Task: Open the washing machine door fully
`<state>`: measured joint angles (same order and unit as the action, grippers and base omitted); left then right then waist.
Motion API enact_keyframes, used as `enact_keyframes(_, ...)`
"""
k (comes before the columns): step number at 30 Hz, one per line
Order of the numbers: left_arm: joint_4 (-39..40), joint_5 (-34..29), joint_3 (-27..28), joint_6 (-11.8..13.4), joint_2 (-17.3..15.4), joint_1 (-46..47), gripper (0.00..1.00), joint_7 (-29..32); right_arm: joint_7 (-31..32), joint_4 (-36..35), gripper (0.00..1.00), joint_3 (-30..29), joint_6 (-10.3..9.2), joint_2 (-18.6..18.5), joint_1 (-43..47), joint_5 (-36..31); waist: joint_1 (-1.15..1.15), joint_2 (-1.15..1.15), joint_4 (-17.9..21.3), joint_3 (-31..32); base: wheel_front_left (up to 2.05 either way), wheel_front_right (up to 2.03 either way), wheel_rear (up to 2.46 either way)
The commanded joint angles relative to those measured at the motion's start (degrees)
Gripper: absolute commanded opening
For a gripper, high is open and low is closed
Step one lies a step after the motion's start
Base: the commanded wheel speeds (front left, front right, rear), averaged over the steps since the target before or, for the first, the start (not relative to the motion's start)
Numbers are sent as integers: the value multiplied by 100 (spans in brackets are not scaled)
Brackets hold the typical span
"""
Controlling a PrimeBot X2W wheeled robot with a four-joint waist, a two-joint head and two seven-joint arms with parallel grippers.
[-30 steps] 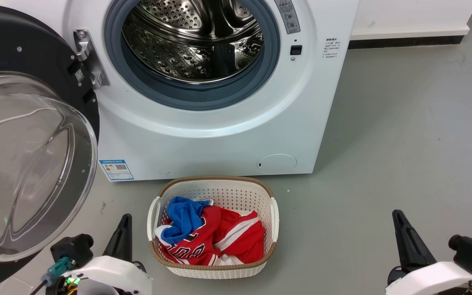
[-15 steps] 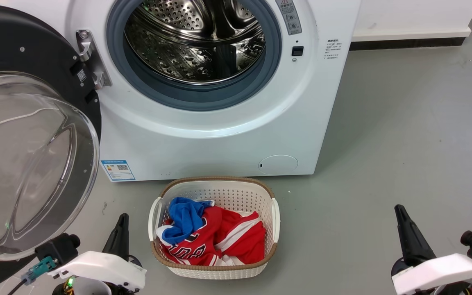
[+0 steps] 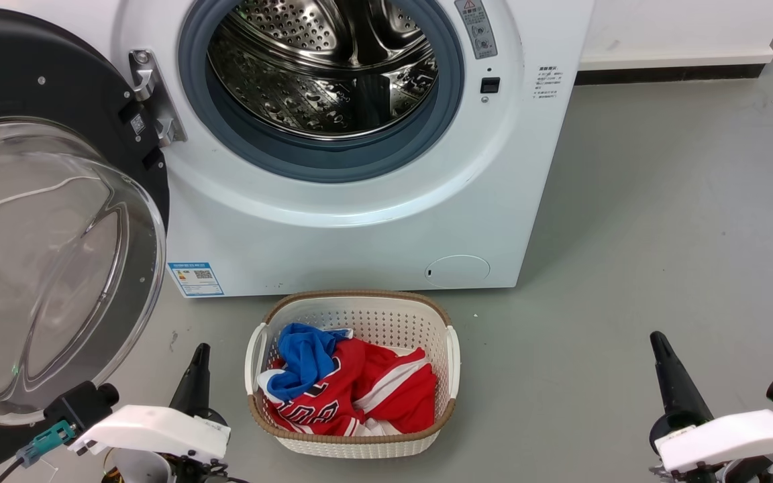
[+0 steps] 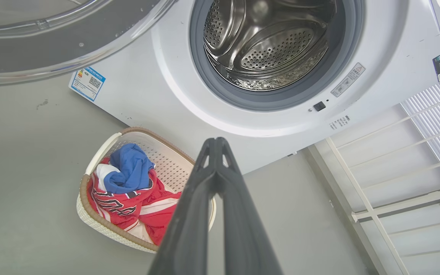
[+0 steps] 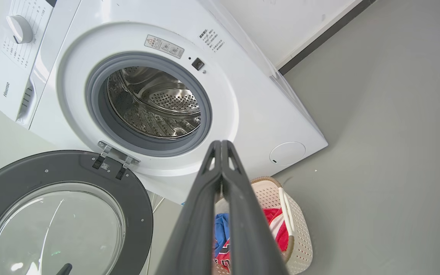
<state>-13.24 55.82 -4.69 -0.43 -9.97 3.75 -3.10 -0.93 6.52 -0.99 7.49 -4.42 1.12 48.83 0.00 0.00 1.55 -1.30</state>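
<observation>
The washing machine door (image 3: 44, 100), black-ringed with a clear bulging glass bowl, stands swung wide open at the left of the white machine (image 3: 359, 221), hinged beside the steel drum opening (image 3: 323, 67). The right wrist view shows the door (image 5: 21, 172) lying open away from the drum. My left gripper (image 3: 200, 352) sits low at the lower left, below the door's glass, shut and empty; its fingertips (image 4: 215, 142) meet in the left wrist view. At the lower right, far from the machine, my right gripper (image 3: 658, 339) is also shut with nothing in it, tips (image 5: 220, 144) together.
A white woven laundry basket (image 3: 353, 308) holding red and blue clothes stands on the grey floor just in front of the machine, between my grippers. A white wire rack (image 4: 395, 160) stands to the machine's side. Open floor stretches to the right.
Both grippers have barely moved in the head view. The head camera has shifted slightly. The door stays open.
</observation>
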Motion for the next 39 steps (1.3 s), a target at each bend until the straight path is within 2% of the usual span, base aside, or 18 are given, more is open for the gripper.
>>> enact_keyframes(1,49,133,80,-34,12,139,0,32,14,-28,0,-13,1,-43,-172,186,0,0,-2,1,0,0,0)
enact_keyframes(39,-23,2100,673,-429,411,221,0,560,300,396,0,-166,1,-48,-502,2647,0,0,-74,53,0,0,0)
